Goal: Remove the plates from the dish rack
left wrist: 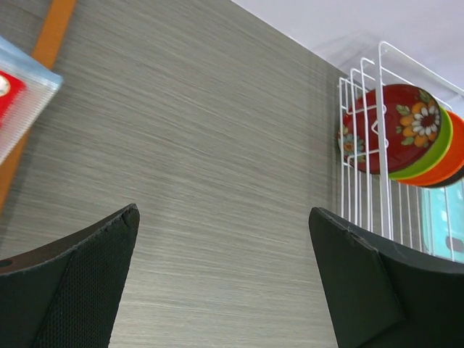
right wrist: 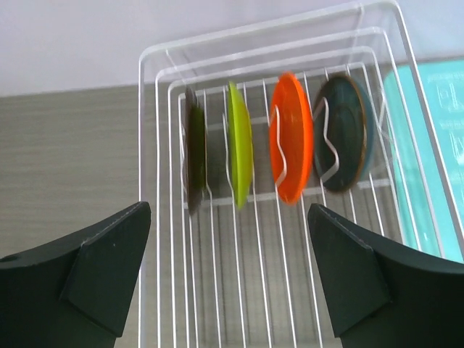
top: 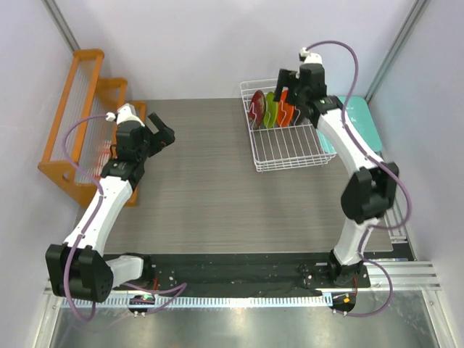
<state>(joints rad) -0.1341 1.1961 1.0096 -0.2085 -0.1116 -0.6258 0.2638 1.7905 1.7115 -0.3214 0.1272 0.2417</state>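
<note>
We found the dish rack (top: 293, 166) at the far right of the table (top: 217, 181). Its right side ran along the edge of a teal board (top: 362, 123), and we could not tell whether the two touched. Four plates stood on edge in the far half of the rack, each apart from the next between the upright dividers. From left to right they were a red plate (left wrist: 402, 123) with flowers, a lime-green plate (right wrist: 239, 145), an orange plate (right wrist: 291, 138) and a teal-faced plate (right wrist: 346, 134) with an orange rim. The near half of the rack was bare wire.

The right gripper (right wrist: 228, 209) hung above the far half of the rack, with its fingers spread wide and nothing between them. The gap between them spanned about the left three plates. The left gripper (left wrist: 223, 214) was also wide open and empty. It hovered over the left side of the table beside an orange wooden rack (top: 72, 138), and a broad stretch of tabletop lay between it and the dish rack.
</note>
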